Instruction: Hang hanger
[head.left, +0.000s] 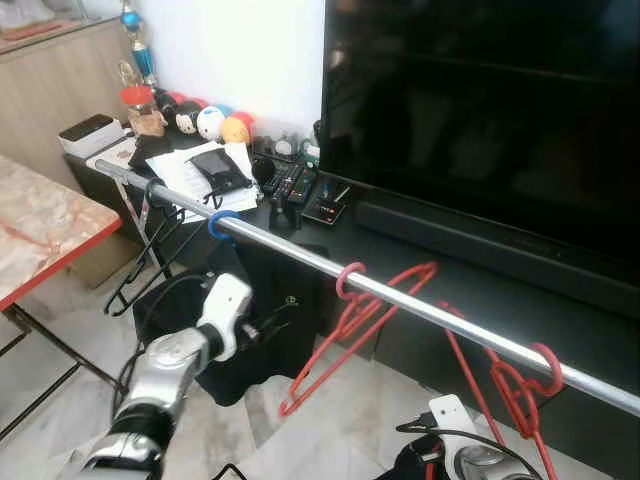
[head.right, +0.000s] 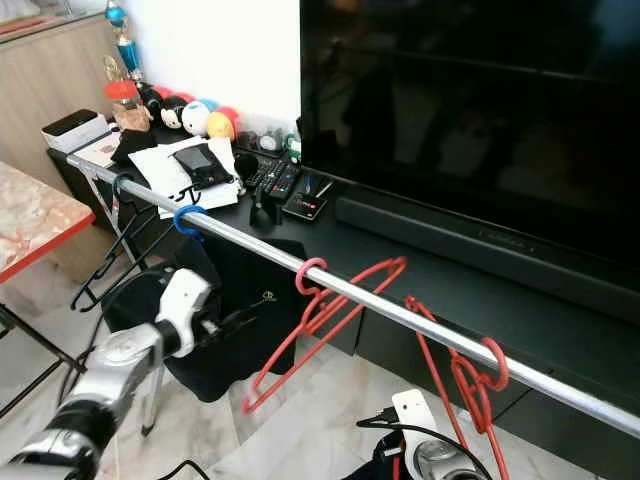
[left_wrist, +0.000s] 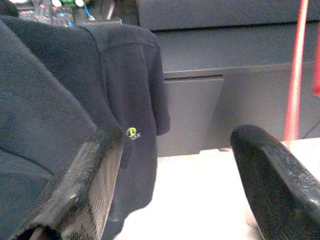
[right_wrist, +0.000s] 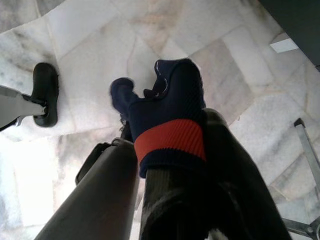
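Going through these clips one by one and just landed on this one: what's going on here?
The robot stands at a metal rail in front of a TV cabinet. Two red hangers and already hang on the rail, beside a blue-hooked hanger carrying a dark shirt. The left gripper is raised toward that shirt, fingers open and holding nothing. The right gripper hangs low over the marble floor, its fingers holding a navy and red cloth.

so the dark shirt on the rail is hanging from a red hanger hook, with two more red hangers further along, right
Not quite. The dark shirt hangs from a blue hook on the rail, as the left eye view shows. The rest holds: two red hangers hang further along.
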